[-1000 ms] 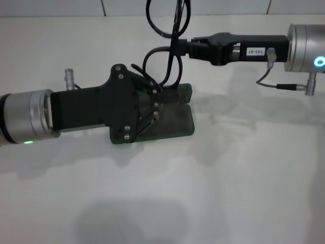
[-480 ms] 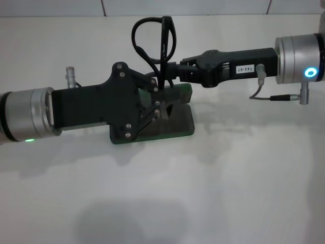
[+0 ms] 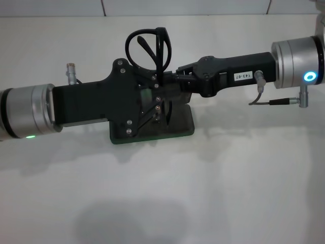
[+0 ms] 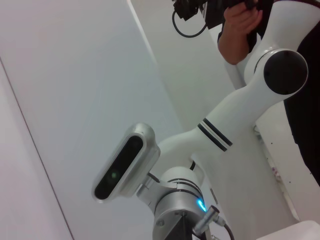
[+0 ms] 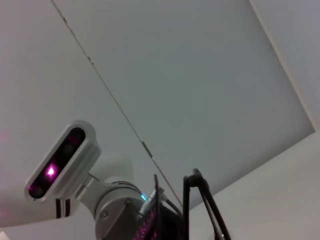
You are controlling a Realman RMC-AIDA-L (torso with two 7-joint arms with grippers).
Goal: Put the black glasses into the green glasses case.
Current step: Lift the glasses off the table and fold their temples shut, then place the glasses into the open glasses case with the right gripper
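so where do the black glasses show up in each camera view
Head view: the black glasses stand upright at upper centre, above the green glasses case, held at the right gripper.
Left wrist view: not in it; it shows the right arm, the wall and a person.
Right wrist view: thin black frame pieces at the bottom edge, right of centre.
Shared landmark: the glasses themselves link the head and right wrist views.

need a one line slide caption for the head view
Right gripper holds the black glasses above the open green glasses case while the left gripper reaches over the case.
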